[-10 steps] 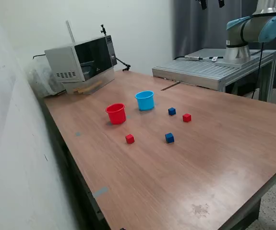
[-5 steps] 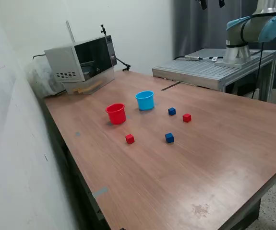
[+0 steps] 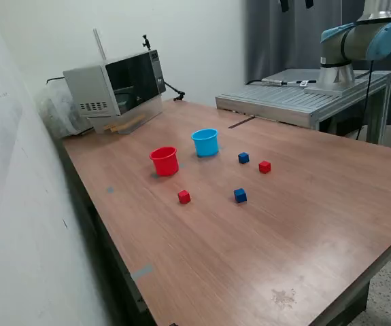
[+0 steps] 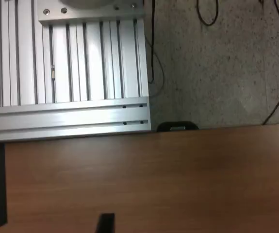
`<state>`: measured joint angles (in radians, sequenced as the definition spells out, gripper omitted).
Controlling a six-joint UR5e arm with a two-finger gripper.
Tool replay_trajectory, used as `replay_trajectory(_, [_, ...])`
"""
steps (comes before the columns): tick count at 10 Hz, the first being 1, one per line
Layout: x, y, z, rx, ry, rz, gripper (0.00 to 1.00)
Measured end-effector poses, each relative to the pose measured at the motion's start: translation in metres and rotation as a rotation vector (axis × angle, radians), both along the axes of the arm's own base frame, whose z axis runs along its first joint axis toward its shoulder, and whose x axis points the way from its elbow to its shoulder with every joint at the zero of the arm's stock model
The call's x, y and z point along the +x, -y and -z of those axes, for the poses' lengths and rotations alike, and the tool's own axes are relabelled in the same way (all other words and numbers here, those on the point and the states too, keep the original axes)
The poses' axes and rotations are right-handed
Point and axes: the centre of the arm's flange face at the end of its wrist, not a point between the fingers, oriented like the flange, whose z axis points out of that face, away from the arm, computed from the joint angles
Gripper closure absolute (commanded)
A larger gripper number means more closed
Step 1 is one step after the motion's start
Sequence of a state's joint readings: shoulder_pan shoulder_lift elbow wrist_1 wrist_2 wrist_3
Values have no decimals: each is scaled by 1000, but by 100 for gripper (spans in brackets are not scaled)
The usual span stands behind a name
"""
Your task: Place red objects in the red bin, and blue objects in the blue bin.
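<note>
Though not yet begun on any cube, stands at the very start: reach and pick to come, nothing sorted.

Wide brown table (image 3: 283, 238), bare but for the task's things. Grey microwave (image 3: 113, 88) at the table's 11 o'clock corner. Arm (image 3: 358, 41) on a ribbed metal platform (image 3: 297, 100) at 1 o'clock, well apart from everything to be sorted.

Red bin (image 3: 164, 161) upright near the table's middle, with the blue bin (image 3: 205, 142) just beside it at 2 o'clock; both seemingly without anything inside, though too small to be sure.

Upper blue cube (image 3: 243, 157) at 4 o'clock of the blue bin. Upper red cube (image 3: 264, 166) near it, at 4 o'clock again. Lower red cube (image 3: 183, 197) at 5 o'clock of the red bin. Lower blue cube (image 3: 240, 195) at 3 o'clock of that one. All four flat on the wood, touching nothing.

Gripper (image 3: 296, 3) up at the 12 o'clock edge of the exterior view, only two dark tips showing, set well apart and holding nothing. Looks down in the wrist view on the platform and the table's edge, no cube in sight.

Next: swing over the table, centre above one cube, descend with fingers astride it, close.

Against a second ago: tips a shade higher, less of them showing; cubes and bins unmoved.
</note>
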<state>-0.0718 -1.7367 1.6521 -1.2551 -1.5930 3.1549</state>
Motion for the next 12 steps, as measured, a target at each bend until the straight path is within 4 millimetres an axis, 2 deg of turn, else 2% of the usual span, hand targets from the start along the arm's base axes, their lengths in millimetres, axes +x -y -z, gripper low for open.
replay_trajectory(4, [-41, 2, -30, 8, -233, 4, 0])
replay_trajectory(5, [-58, 5, -30, 9, -273, 11, 0])
replay_trajectory(6, [-79, 10, -20, 11, -312, 21, 0])
replay_trajectory(7, [-103, 13, -2, 12, -343, 36, 0])
replay_trajectory(8, [-127, 14, 28, 13, -362, 53, 0])
replay_trajectory(9, [-148, 13, 69, 14, -361, 67, 0])
replay_trajectory(10, [-166, 11, 119, 16, -343, 76, 0])
replay_trajectory(12, [-180, 7, 223, 20, -281, 92, 0])
